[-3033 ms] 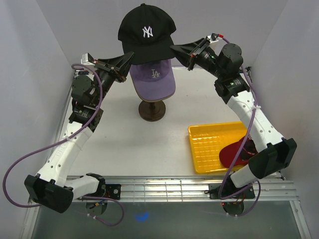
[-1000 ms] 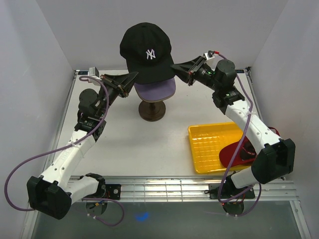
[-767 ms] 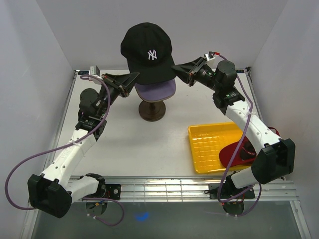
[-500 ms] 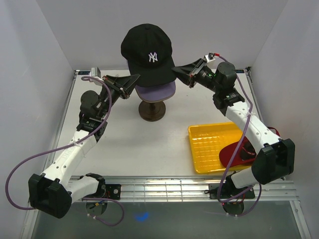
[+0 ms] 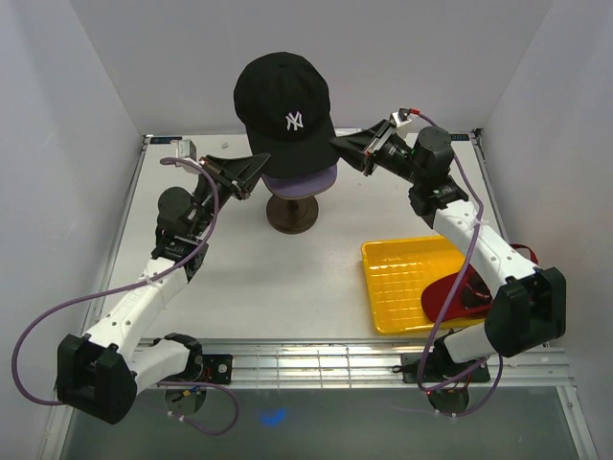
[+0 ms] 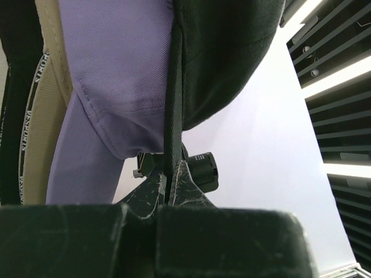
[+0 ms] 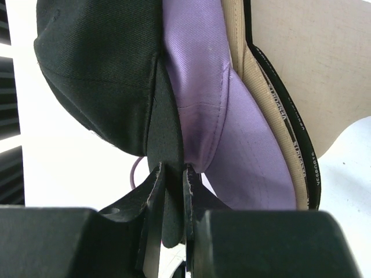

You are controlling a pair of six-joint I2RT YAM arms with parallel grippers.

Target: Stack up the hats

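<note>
Clamps the black NY cap at opposite sides of its rim, with left gripper and right gripper each squeezed tight on the thin fabric edge. Holds it low over the lavender cap on the mannequin head, above the dark stand. Shows a tan sweatband under the lavender. Leaves the red cap in the near right corner of the yellow tray.
</note>
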